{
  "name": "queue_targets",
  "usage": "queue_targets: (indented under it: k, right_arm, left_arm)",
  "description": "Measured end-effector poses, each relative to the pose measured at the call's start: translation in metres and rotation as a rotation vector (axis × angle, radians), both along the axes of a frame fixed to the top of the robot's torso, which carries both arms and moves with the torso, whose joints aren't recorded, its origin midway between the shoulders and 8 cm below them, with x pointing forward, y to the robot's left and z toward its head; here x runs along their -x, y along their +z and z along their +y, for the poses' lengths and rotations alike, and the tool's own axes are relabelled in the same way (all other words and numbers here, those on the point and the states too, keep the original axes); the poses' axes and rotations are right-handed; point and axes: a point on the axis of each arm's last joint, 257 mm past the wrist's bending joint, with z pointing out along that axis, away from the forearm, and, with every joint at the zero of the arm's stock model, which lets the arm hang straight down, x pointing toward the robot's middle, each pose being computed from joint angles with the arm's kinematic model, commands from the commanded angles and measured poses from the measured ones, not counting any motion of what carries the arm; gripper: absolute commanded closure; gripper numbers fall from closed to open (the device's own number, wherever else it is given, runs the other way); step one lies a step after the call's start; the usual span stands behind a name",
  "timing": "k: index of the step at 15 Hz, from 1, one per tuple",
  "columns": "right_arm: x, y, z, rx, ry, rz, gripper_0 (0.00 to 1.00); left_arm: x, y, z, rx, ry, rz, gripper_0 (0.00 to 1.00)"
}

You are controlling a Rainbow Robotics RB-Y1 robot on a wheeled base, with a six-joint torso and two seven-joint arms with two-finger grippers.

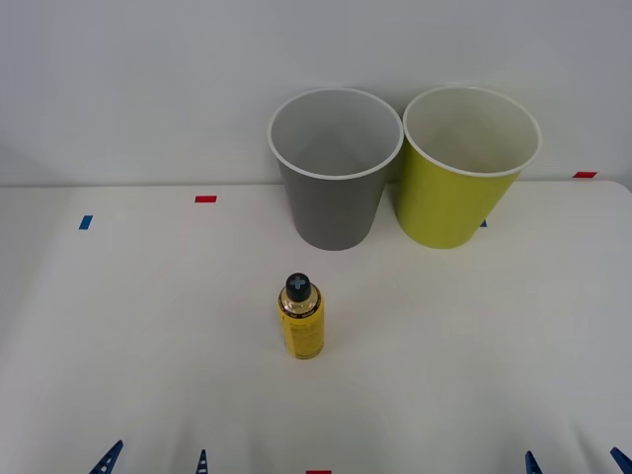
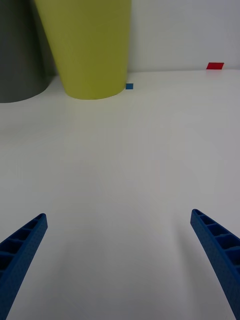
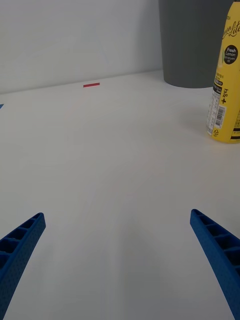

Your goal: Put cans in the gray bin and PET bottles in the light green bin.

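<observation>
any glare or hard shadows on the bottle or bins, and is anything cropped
Front view: light is soft and even, the yellow bottle casts hardly any shadow, its gold shoulder glints slightly. Left wrist view: the bottle is cut off by the frame edge, its print sharp; a faint shadow lies beside it. Right wrist view: the light green bin and gray bin are cropped at the top.

Left gripper [image 3: 117,260] spread; right gripper [image 2: 117,260] spread

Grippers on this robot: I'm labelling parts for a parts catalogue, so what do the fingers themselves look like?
Both the left gripper and the right gripper have two blue plastic fingers each, long and tapering toward the tip. Their inner faces are ribbed, with a row of open cells like a lattice. In the front view just the pointed blue tips peek in at the lower edge. No cables or markings are visible on them.
</observation>
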Motion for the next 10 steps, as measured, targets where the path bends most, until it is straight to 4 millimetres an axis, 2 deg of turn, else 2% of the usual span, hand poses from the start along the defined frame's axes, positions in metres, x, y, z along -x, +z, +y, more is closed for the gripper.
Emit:
queue_targets:
  k: [10]
  right_arm:
    - [0.0000, 0.0000, 0.0000, 0.000, 0.000, 0.000, 0.00]
  left_arm:
    - [0.0000, 0.0000, 0.0000, 0.000, 0.000, 0.000, 0.00]
